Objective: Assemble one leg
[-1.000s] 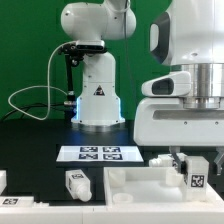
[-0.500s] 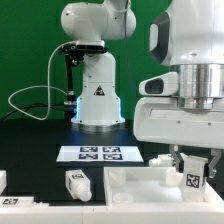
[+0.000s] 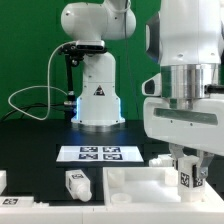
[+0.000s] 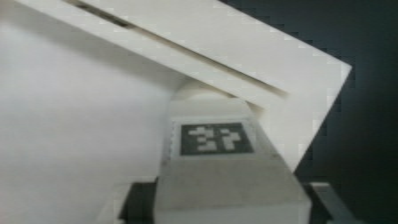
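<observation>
Black table [image 3: 30,140] | end effector [image 3: 187,178] clamped on leg [image 3: 187,176] | wrist has rotated

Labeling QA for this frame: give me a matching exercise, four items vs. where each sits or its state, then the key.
1. gripper
2. loose leg
3. marker board
4. white panel

A. flat on the table before the robot base
B. shut on a tagged leg
C. beside the panel, on the exterior view's left
D. under the held leg

1-B, 2-C, 3-A, 4-D
</observation>
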Robot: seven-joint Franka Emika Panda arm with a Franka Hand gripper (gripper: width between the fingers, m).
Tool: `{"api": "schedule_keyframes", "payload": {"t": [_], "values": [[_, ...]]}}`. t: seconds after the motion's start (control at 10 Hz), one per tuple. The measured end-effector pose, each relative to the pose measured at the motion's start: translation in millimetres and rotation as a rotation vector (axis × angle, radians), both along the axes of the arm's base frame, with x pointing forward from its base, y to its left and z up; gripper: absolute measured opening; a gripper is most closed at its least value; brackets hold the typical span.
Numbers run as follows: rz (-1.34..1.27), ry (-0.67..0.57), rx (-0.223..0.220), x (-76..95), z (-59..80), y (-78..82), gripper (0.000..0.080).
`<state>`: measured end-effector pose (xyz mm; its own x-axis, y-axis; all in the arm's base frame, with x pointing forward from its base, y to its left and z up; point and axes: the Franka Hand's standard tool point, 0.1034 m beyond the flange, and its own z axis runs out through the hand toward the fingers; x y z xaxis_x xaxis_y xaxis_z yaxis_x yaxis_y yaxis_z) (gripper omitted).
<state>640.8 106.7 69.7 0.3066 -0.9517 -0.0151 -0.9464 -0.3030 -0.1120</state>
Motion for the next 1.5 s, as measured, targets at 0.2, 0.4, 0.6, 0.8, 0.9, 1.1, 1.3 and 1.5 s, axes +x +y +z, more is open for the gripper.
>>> {"api": "schedule_keyframes", "payload": {"t": [0.2,0.4,0.6,0.8,0.9,1.1,1.3,1.5], "values": [[-0.110,0.006,0.013,-0.3,-0.1,0.3,0.0287],[-0.340,0.025,0.057,-0.7,0.0,-0.2,0.0287],[-0.623,0.030,0.110,-0.3,-1.0,2.9,0.0287],[-0.715,0.014,0.121,-1.6,-0.8,0.4,0.0288],[-0.723,0.013,0.117,-2.0,-0.8,-1.1,0.0288],[-0.714,0.013,0.115,-2.6,-1.8,-0.8,0.0342],[-0.694,-0.002,0.128,0.8,9.9,6.3,0.0615],[-0.660,-0.029,0.158,6.6,37.4,10.9,0.0644]]}}
